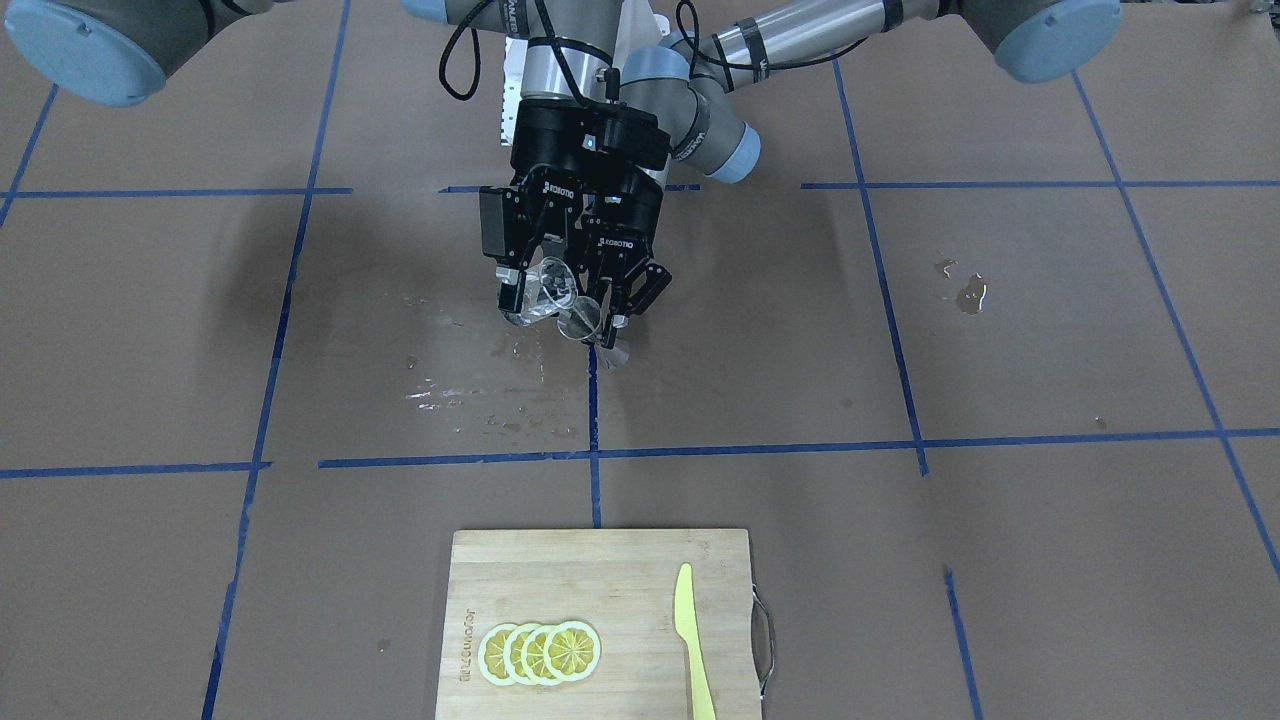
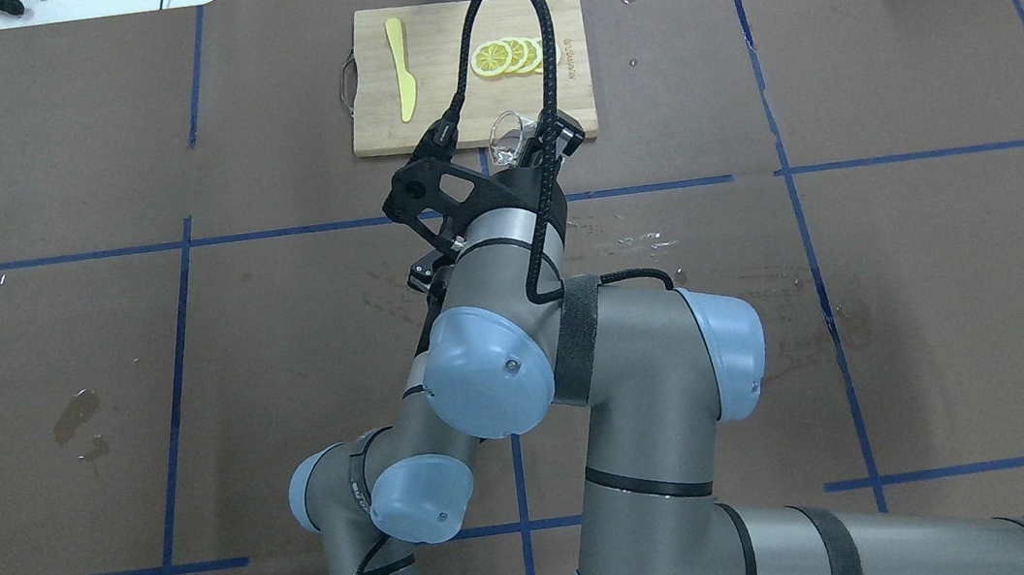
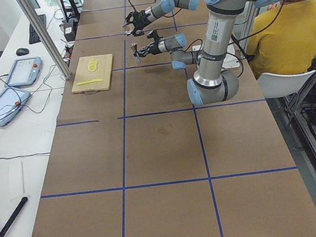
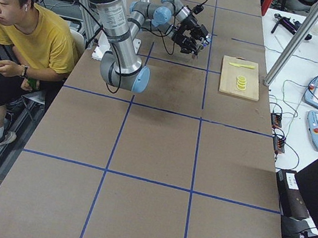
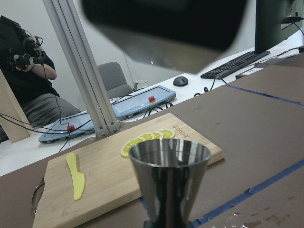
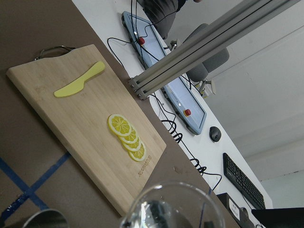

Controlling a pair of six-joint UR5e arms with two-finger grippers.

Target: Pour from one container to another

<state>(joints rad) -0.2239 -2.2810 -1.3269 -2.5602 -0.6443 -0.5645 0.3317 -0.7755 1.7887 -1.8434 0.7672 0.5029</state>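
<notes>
- The clear glass [image 1: 548, 287] was held tilted between the closed fingers of the right gripper [image 1: 535, 298], over the middle of the table [image 1: 1050, 340].
- The steel jigger [image 1: 588, 322] was clamped in the left gripper [image 1: 618, 308], just beside the glass at its 4 o'clock in the front-facing view.
- A cutting board [image 1: 600, 570] with lemon slices [image 1: 540, 652] and a yellow knife [image 1: 693, 640] was seen at 6 o'clock, well apart.

A robotics lab: tape-gridded table [image 1: 1000, 320], teach pendants [image 3: 23, 72], aluminium post [image 3: 42, 34].
</notes>
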